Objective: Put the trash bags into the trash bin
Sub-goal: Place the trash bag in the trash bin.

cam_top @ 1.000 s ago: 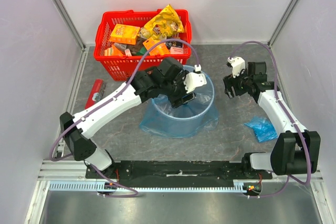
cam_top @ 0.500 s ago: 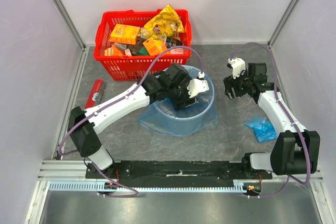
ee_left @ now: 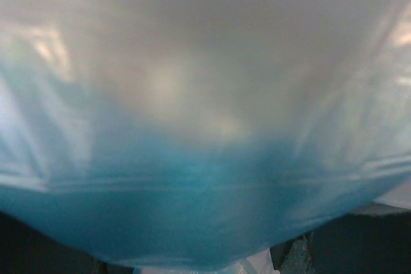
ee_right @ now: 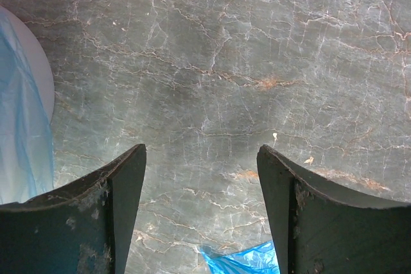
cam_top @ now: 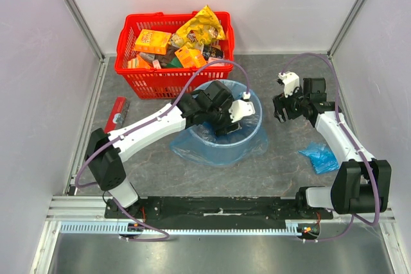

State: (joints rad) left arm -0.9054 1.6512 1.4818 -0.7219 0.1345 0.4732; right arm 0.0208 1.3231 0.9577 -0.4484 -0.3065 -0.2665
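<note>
Nearest, to the right of the trash bin (cam_top: 252, 135) and on the side towards the arm bases, a crumpled blue trash bag (cam_top: 319, 157) lies alone on the grey veined counter (cam_top: 282, 174), well apart from the bin.

The bin stands upright at mid-counter. A larger blue trash bag (cam_top: 192, 149) is draped over its rim, and its loose film spreads on the counter around the bin's foot, mostly on the near-left side.

The left arm reaches over the bin's left edge and its left fingers (cam_top: 228, 128) dip inside the mouth. Blurred blue film fills that wrist's view, but they are partly open, not clenched.

Just right of the bin, level with the middle of its mouth, the right fingers (cam_top: 281, 108) hang spread apart above bare counter, grasping nothing.

Left of the bin, a flat red object (cam_top: 117, 113) lies on the counter.

Behind the bin stands a red mesh basket (cam_top: 160, 83) packed with boxes, a yellow packet (cam_top: 202, 27) on top.
</note>
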